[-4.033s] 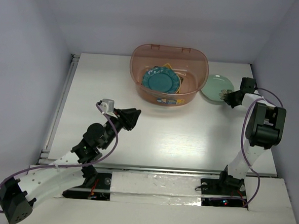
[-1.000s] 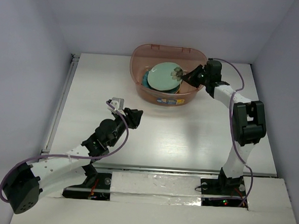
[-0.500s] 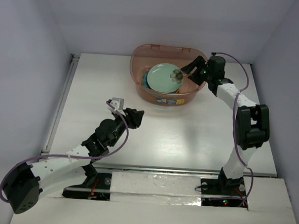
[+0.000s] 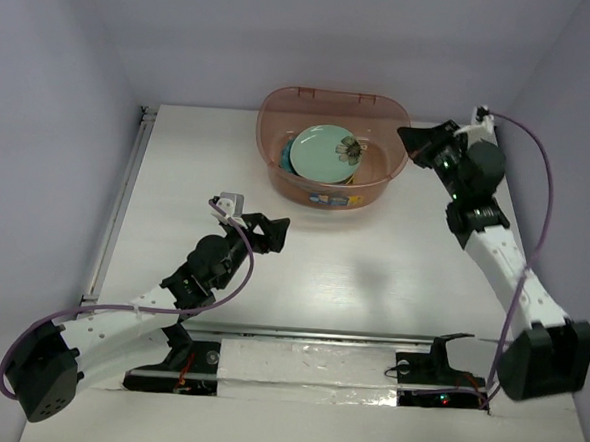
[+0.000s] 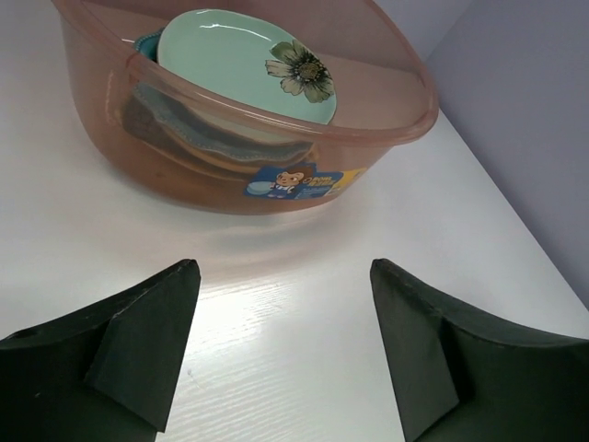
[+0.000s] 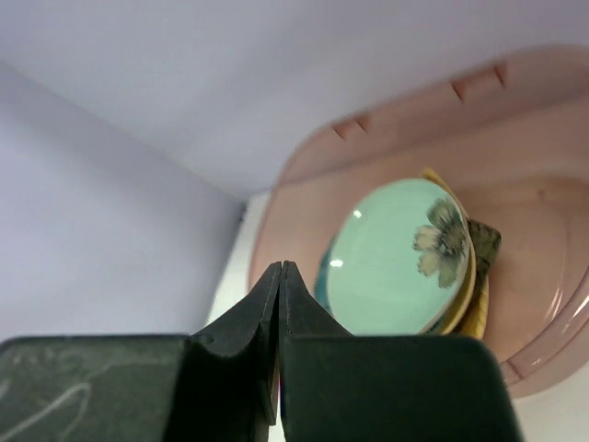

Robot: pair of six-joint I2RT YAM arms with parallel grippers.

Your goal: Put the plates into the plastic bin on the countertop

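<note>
The pinkish-brown plastic bin (image 4: 375,111) stands at the back of the white countertop (image 4: 352,265). A pale green plate (image 4: 322,153) with a flower print lies on top of the other plates inside it; it also shows in the left wrist view (image 5: 230,64) and the right wrist view (image 6: 391,262). A teal plate edge (image 4: 285,160) and yellow rims (image 6: 469,285) peek out beneath. My right gripper (image 4: 408,136) is shut on nothing, raised just right of the bin. My left gripper (image 4: 275,223) is open over the countertop, well in front of the bin (image 5: 221,175).
A metal rail (image 4: 121,200) runs along the countertop's left edge. Grey walls close in behind and on both sides. A sticker (image 5: 296,180) marks the bin's front wall.
My right gripper let go of the pale green plate in the bin, pulled back to the right and shut. My left gripper's jaws opened wider.
</note>
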